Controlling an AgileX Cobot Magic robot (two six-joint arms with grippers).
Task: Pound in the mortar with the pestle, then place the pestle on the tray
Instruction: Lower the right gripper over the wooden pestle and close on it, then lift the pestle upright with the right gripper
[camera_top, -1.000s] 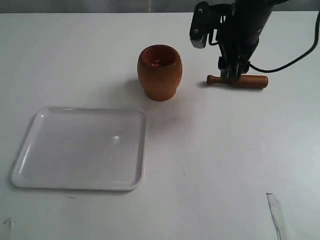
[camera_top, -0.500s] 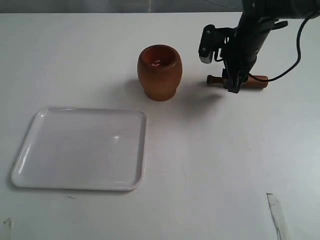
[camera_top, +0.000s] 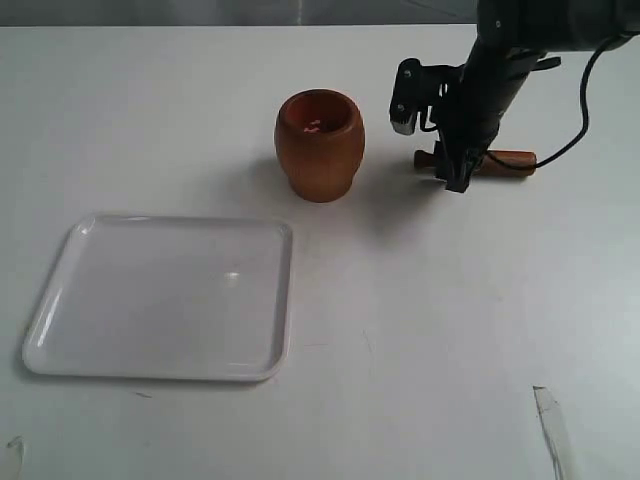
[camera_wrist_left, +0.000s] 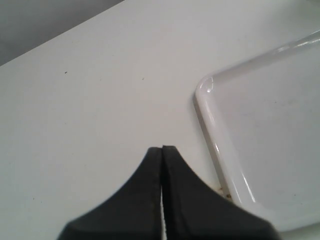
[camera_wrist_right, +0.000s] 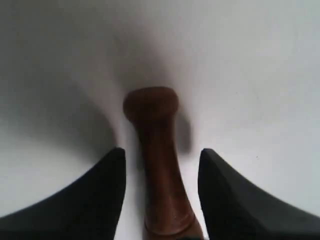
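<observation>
Now the right hand (camera_wrist_right: 161, 152) is partly open, one finger on each side of the pestle (camera_top: 505, 162), holding nothing. It lies flat on the table (camera_top: 450, 320) beside the mortar (camera_top: 319, 150), thin end toward it.

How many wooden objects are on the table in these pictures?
2. The mortar stands upright beyond the tray; the pestle lies flat to its right in the exterior view, straddled by the open right gripper. Nothing seems hidden.
</observation>
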